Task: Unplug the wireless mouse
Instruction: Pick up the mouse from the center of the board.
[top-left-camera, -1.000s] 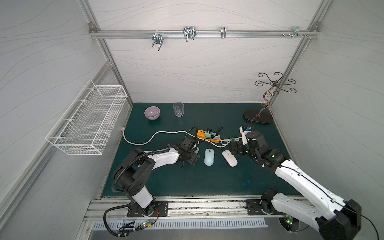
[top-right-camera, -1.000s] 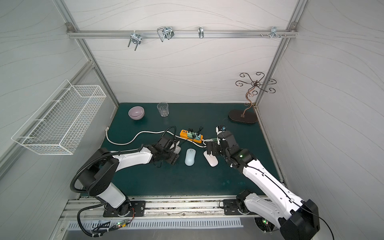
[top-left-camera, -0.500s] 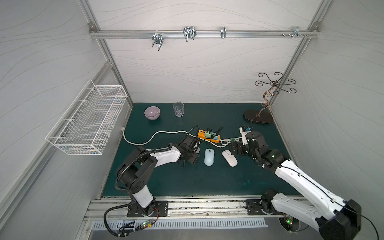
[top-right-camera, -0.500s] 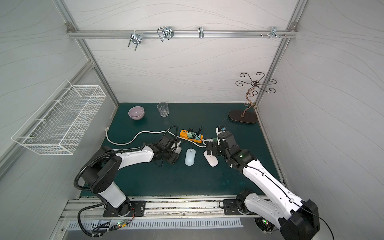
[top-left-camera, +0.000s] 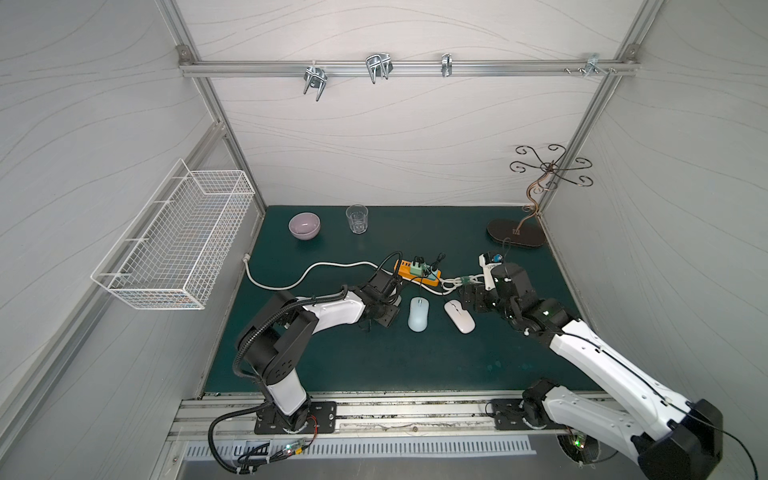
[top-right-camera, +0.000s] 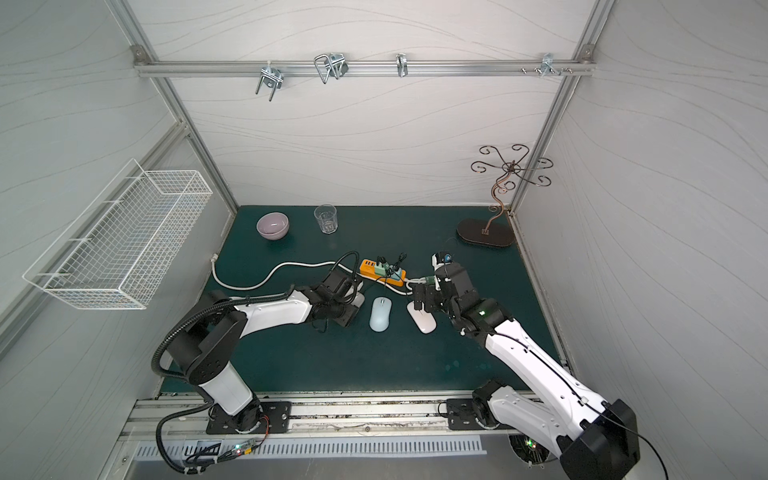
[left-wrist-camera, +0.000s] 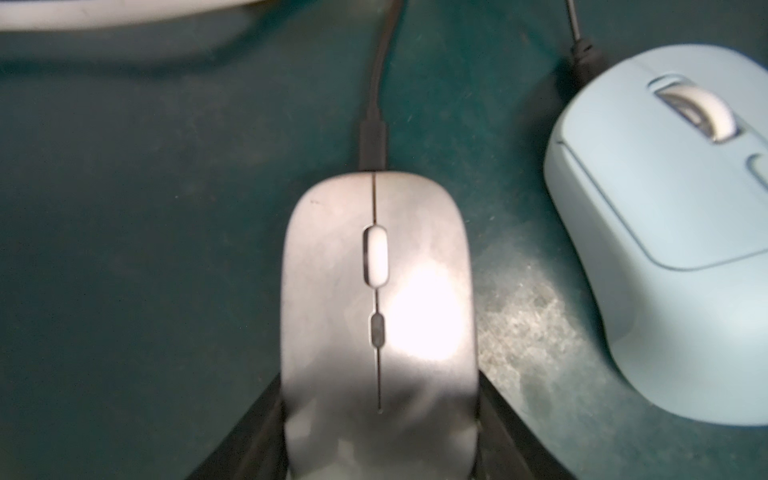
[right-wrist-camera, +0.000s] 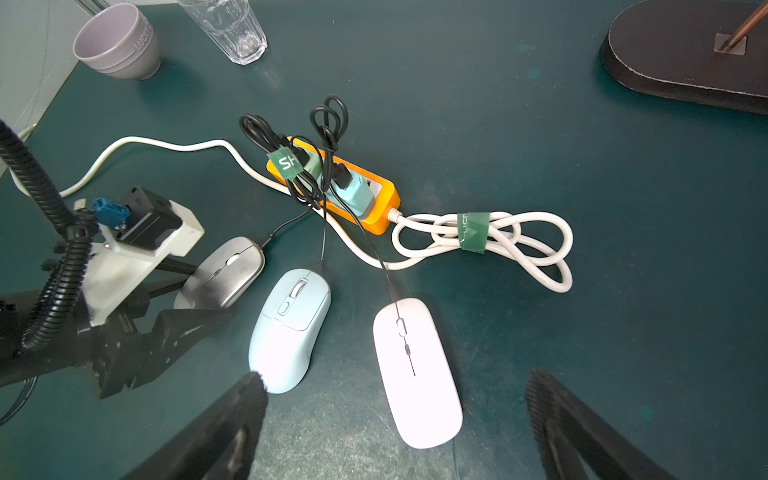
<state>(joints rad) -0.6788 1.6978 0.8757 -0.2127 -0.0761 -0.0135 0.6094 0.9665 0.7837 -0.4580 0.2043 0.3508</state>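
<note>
Three mice lie side by side in front of an orange power strip (top-left-camera: 419, 272), each on a thin black cable. My left gripper (left-wrist-camera: 380, 386) is shut on the rear of the grey mouse (left-wrist-camera: 374, 291), one finger pressed against each side. The black plug (left-wrist-camera: 372, 141) sits in the mouse's nose. The same grey mouse (right-wrist-camera: 232, 266) shows in the right wrist view. The light blue mouse (top-left-camera: 418, 313) lies beside it, then the white mouse (top-left-camera: 459, 316). My right gripper (right-wrist-camera: 397, 399) hangs open above the white mouse's (right-wrist-camera: 415, 374) rear, touching nothing.
A coiled white cord bundle (right-wrist-camera: 498, 237) lies by the strip's end, and the strip's white cord (top-left-camera: 291, 278) runs to the left wall. At the back stand a lilac bowl (top-left-camera: 304, 225), a glass (top-left-camera: 357, 219) and a dark stand base (top-left-camera: 516, 233). A wire basket (top-left-camera: 174, 237) hangs on the left wall.
The left gripper's jaws have narrowed onto the sides of the grey mouse. The right arm has not moved.
</note>
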